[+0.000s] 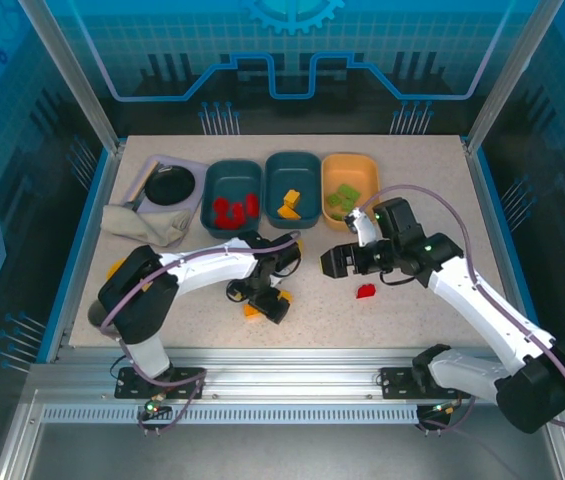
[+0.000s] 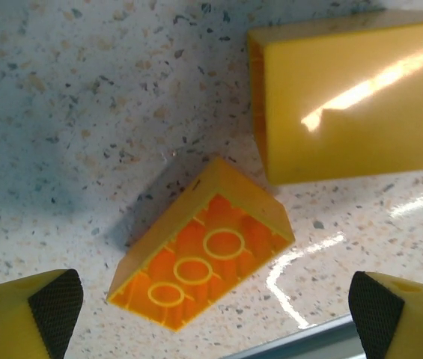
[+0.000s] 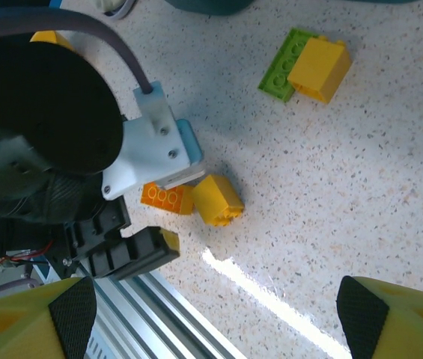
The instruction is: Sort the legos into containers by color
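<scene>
Jaws spread wide, the left tool (image 2: 215, 310) hovers over an upturned orange-yellow plastic lego brick (image 2: 204, 247) on the speckled bench (image 2: 84, 112), the right tool (image 3: 217, 314) likewise spread and empty.

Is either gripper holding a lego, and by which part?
Nothing is held. The left gripper hangs open over an upturned orange brick on the table, not touching it; the right gripper is open, empty.

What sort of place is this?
Probably a robot lab cell: aluminium frame around a speckled table, left arm and right arm bolted at its edge, legos sorted into tubs.
</scene>
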